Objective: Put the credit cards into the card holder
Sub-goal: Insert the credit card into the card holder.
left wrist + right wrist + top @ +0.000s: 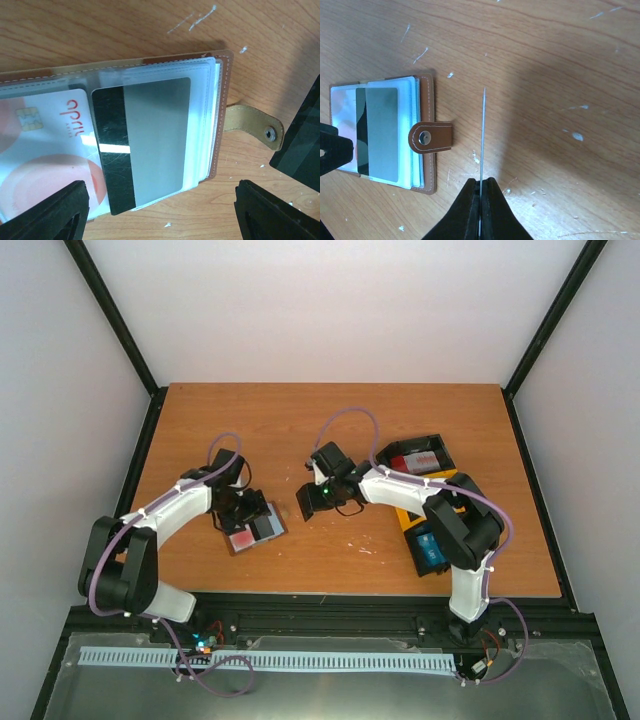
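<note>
Card (483, 135) edge-on btw R jaws

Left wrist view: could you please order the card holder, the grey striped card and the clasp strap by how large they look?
1. card holder, largest even though the left frame edge crops it
2. grey striped card
3. clasp strap, clearly smallest

With the far edge of the table (300, 425) as 12 o'clock, the card holder (254, 533) lies at 8 o'clock of centre, under the left gripper (247, 512); one card (241, 539) sits in it, a second card (266, 527) at that one's 2 o'clock; at the holder's 2 o'clock, apart from it, the right gripper (480, 189) pinches a third card (483, 135) edge-on; at 3 o'clock the far tray (434, 440) lies behind the near tray (408, 523).
</note>
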You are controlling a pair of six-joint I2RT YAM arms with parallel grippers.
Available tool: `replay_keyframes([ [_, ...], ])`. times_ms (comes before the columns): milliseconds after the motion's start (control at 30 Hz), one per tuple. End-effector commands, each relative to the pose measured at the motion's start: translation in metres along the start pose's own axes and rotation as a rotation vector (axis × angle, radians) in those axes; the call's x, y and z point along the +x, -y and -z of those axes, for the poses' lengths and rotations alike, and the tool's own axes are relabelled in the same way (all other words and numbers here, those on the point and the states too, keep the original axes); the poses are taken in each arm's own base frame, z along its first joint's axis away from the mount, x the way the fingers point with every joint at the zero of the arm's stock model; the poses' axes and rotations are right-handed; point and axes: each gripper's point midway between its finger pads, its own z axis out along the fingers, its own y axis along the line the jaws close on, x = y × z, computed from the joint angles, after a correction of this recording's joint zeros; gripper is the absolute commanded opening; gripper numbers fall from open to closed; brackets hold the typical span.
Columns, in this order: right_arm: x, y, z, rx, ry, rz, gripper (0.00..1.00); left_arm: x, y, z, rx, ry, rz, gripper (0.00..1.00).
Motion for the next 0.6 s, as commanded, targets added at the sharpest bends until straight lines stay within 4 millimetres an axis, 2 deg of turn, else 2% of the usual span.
replay_keyframes([
  [0, -0.002, -0.015, 0.001, -0.029, 0.016, 0.048, 0.03, 0.0, -0.005, 0.007, -0.034, 0.02, 0.03, 0.83],
  [133, -0.003, -0.015, 0.001, -0.006, 0.018, 0.056, 0.03, 0.005, -0.008, 0.0, -0.029, 0.001, 0.023, 0.83],
  [400, -0.003, -0.028, 0.001, 0.059, 0.027, 0.138, 0.03, 0.001, 0.0, -0.013, 0.011, -0.023, -0.003, 0.63],
  [567, -0.01, -0.033, 0.01, 0.127, 0.083, 0.201, 0.03, 0.0, 0.008, -0.019, 0.035, -0.05, -0.034, 0.6],
])
